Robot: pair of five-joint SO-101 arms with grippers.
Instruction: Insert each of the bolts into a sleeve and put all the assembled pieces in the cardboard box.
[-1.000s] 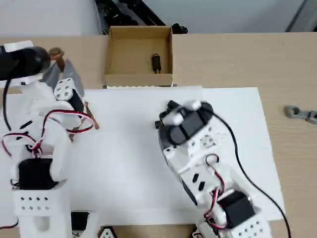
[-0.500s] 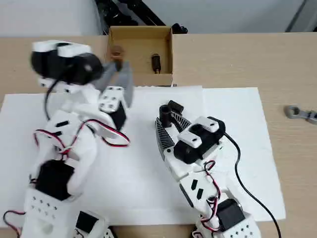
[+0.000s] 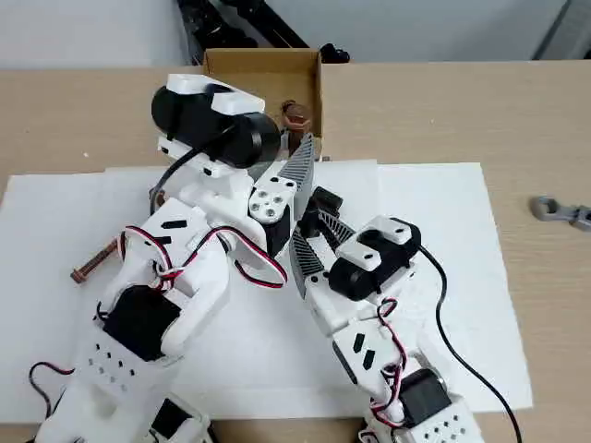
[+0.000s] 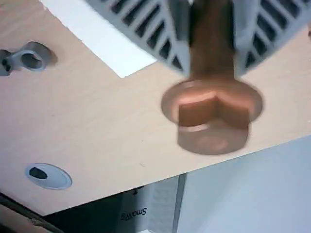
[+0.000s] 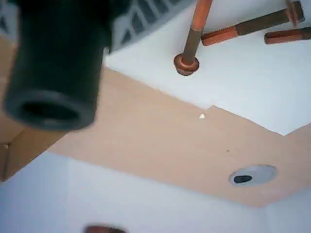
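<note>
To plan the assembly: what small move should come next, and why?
Probably bring the bolt in the left pincer to the open end of the sleeve in the right pincer: both are gripped, but apart and not lined up.

The bolt [image 4: 212, 115] is coppery metal, the sleeve [image 5: 56, 65] matt black.

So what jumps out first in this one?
The left tool clamps a copper bolt, head outward, up by the cardboard box. Close beside it, the right tool grips a black sleeve. Loose bolts lie on the white sheet.
</note>
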